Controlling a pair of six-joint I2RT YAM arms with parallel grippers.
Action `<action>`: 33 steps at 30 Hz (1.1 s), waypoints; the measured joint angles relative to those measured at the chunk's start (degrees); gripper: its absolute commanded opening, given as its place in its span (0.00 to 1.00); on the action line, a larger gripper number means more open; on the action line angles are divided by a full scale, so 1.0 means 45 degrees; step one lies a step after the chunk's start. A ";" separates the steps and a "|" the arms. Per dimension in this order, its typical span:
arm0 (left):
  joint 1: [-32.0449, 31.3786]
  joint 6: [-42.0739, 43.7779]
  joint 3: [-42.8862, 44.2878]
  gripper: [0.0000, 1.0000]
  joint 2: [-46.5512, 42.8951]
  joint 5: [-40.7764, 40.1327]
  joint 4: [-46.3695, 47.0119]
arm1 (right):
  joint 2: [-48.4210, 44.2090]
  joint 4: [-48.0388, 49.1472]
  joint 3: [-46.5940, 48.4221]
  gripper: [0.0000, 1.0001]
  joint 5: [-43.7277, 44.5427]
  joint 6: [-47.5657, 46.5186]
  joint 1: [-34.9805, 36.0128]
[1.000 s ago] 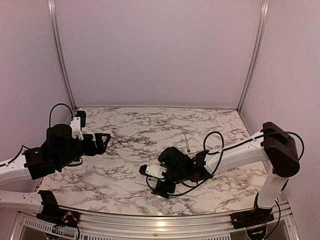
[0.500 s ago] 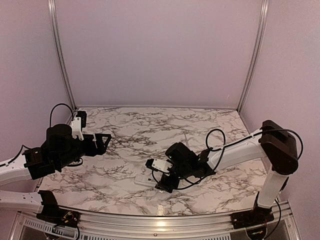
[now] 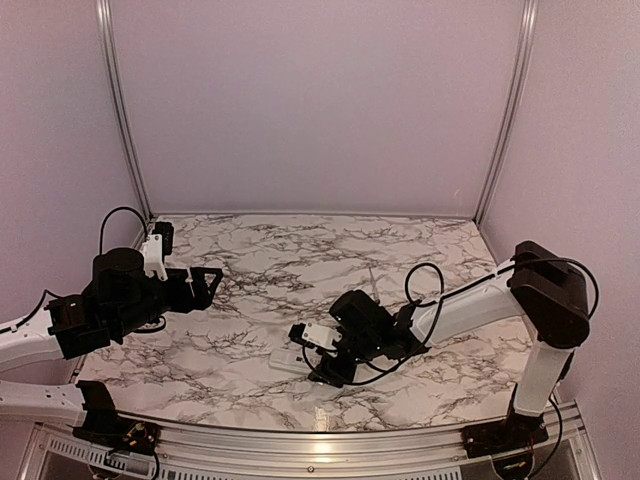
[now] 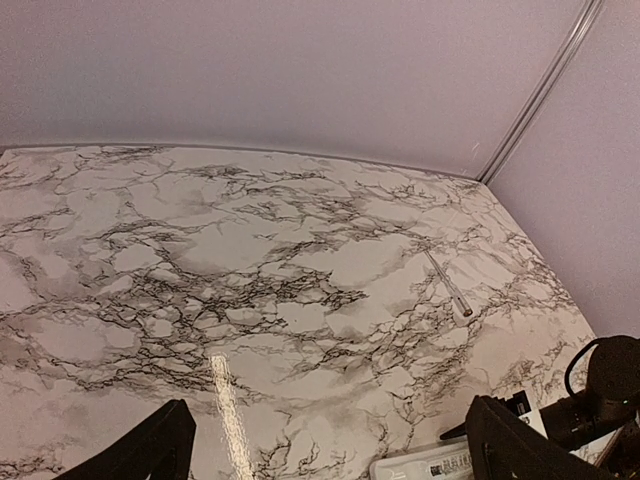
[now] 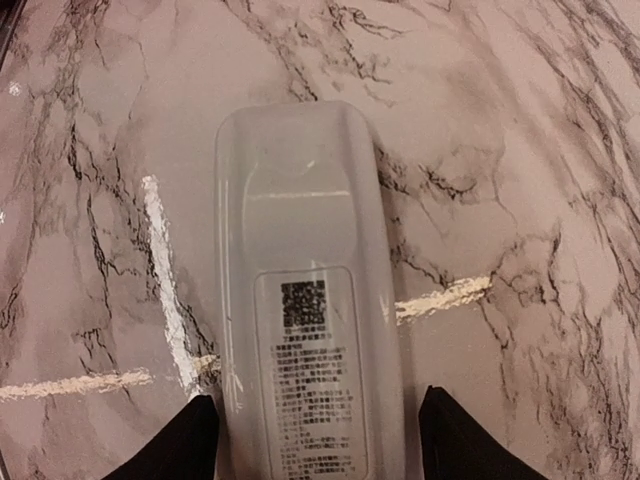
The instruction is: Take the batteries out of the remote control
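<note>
The remote control point(image 5: 305, 300) lies flat on the marble table, a white bar with its printed label and code square facing up. It also shows near the front of the table point(image 3: 290, 359) and at the bottom edge of the left wrist view point(image 4: 430, 463). My right gripper point(image 5: 318, 400) straddles its near end; the left finger is at the remote's side and the right finger point(image 5: 450, 440) stands a slim gap away. From above, the right gripper point(image 3: 318, 362) is low over the remote. My left gripper point(image 3: 205, 283) hangs open above the table's left side, empty point(image 4: 330, 440). The batteries are hidden.
A thin grey rod point(image 3: 373, 284) lies on the table behind the right arm and appears in the left wrist view point(image 4: 447, 284). Purple walls with metal corner posts point(image 3: 125, 110) close in the table on three sides.
My right gripper has settled lower over the remote's end and its fingers have drawn in toward the remote's sides. The left arm has not moved.
</note>
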 measured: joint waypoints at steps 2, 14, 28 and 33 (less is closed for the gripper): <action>0.0000 -0.0005 0.0000 0.99 0.0000 -0.0005 0.0000 | 0.0029 0.0083 0.0000 0.62 -0.0087 0.0015 0.0000; 0.0000 -0.0151 0.0000 0.99 0.0029 -0.0044 0.0005 | 0.0214 0.0573 0.0005 0.26 -0.0214 0.0170 0.0000; 0.0000 -0.0510 -0.0019 0.99 0.0622 0.0374 0.0408 | -0.0199 0.0287 -0.0015 0.00 0.0413 0.0476 0.0170; 0.0000 -0.0656 -0.0248 0.99 0.0636 -0.0010 0.1112 | -0.0923 0.0311 -0.0073 0.00 0.0908 0.0510 0.0243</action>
